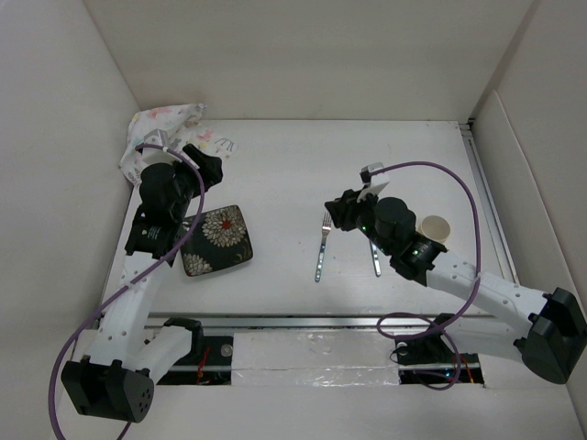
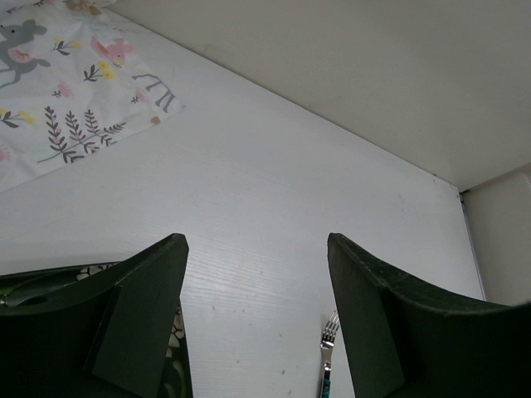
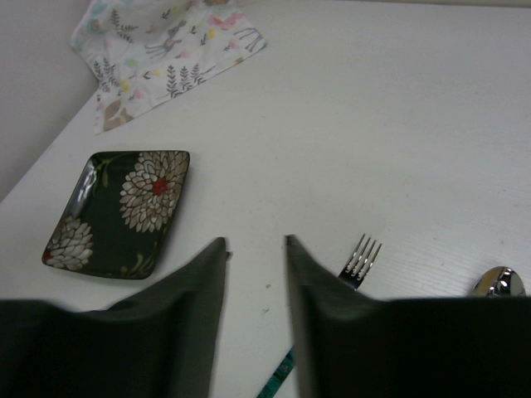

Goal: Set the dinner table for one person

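The white dinner table (image 1: 293, 165) carries a dark square plate with white flowers (image 1: 217, 240) at the left and a fork (image 1: 321, 247) near the middle. My left gripper (image 1: 205, 165) hovers open just beyond the plate's far edge, nothing between its fingers (image 2: 149, 315). In the left wrist view the fork (image 2: 328, 340) lies ahead to the right. My right gripper (image 1: 337, 213) is open and empty, right beside the fork's tines (image 3: 362, 259); its teal handle (image 3: 278, 383) runs under the right finger. The plate (image 3: 120, 211) lies to its left.
A pastel animal-print placemat (image 1: 170, 128) lies crumpled in the far left corner. A spoon (image 3: 500, 283) rests right of the fork, its handle (image 1: 375, 261) partly under my right arm. A tan cup (image 1: 435, 228) stands beside that arm. White walls enclose the table.
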{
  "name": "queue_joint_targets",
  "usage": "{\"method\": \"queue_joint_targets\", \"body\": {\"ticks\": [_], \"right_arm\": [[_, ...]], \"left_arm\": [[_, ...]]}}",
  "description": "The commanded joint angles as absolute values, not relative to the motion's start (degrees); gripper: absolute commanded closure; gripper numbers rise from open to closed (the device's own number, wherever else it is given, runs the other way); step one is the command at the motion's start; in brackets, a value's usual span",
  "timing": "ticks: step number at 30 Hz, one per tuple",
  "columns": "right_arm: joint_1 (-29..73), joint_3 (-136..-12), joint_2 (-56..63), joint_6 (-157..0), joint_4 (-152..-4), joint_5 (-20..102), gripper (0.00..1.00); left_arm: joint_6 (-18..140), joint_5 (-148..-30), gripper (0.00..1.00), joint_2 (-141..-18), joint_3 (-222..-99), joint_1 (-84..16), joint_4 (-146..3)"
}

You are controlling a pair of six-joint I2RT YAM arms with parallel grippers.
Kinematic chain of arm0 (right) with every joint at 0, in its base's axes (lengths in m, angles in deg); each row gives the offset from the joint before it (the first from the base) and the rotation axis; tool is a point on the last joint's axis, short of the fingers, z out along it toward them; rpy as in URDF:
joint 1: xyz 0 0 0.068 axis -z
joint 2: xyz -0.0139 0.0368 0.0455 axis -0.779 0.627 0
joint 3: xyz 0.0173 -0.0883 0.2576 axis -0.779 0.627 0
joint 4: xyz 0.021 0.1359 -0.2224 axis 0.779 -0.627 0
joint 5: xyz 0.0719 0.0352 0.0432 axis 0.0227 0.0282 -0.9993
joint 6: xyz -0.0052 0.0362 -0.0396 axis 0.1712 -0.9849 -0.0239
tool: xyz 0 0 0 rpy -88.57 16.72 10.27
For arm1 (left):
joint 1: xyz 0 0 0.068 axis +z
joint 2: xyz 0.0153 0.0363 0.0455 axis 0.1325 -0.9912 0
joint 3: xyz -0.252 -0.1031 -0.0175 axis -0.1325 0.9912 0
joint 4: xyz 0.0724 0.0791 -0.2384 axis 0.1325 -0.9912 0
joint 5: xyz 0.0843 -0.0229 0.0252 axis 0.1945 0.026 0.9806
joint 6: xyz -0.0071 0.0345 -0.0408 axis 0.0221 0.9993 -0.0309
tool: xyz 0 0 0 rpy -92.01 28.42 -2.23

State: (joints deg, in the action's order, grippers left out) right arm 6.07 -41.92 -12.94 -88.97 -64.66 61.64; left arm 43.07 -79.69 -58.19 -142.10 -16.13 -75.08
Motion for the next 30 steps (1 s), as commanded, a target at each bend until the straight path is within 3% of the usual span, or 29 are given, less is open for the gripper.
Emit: {"method": "queue_joint_targets", "body": {"ticks": [1, 3, 4, 6, 7, 12, 13, 15, 16, 17, 18, 21, 30], "right_arm": [[5.73, -40.38, -15.53, -90.26, -57.47, 66.24, 0.69], [5.73, -39.59, -15.97, -90.61, -57.89, 66.69, 0.94], [5.73, -39.41, -15.97, -90.7, -58.07, 66.86, 1.0], [5.73, -38.88, -15.88, -90.7, -57.81, 66.51, 1.0], [5.73, -38.88, -15.88, -90.7, -57.98, 66.6, 1.0], [6.44, -37.31, -17.55, -90.96, -57.82, 67.83, 1.0], [6.44, -37.3, -17.73, -90.96, -58.07, 67.83, 1.0], [6.96, -37.65, -18.34, -91.14, -59.64, 67.83, 0.95], [6.96, -37.13, -18.87, -91.31, -59.57, 68.09, 0.9], [6.96, -36.6, -18.87, -91.23, -59.22, 68.09, 0.82], [7.57, -35.99, -18.7, -91.14, -57.22, 67.83, 0.64], [8.37, -36.59, -17.55, -91.05, -59.02, 65.55, 0.48], [8.9, -37.57, -13.87, -90.79, -57.82, 64.49, 0.43]], "left_arm": [[43.73, -78.75, 0.35, -60.91, -146.07, -15.96, -72.7], [44.96, -76.22, 0.39, -63.81, -148.27, -15.96, -73.23], [44.88, -74.89, 0.53, -67.57, -150.29, -15.96, -73.23], [46.02, -70.34, 0.73, -72.33, -153.37, -15.96, -75.51], [46.98, -69.0, 1.0, -77.14, -156.52, -15.36, -75.95], [51.29, -72.48, 0.98, -94.73, -168.81, -9.82, -78.76], [51.65, -73.11, 0.86, -101.2, -170.94, -7.98, -79.9], [54.1, -73.48, 0.74, -106.87, -177.42, -6.83, -83.24], [54.89, -73.21, 0.59, -111.85, -179.21, -6.3, -84.46], [56.12, -73.12, 0.57, -114.17, -181.31, -6.3, -87.26], [56.83, -72.68, 0.57, -116.45, -185.16, -6.3, -88.68], [58.93, -73.65, 0.57, -122.53, -188.96, -5.77, -90.72], [59.21, -71.97, 0.5, -134.84, -198.39, -3.75, -98.1]]}}
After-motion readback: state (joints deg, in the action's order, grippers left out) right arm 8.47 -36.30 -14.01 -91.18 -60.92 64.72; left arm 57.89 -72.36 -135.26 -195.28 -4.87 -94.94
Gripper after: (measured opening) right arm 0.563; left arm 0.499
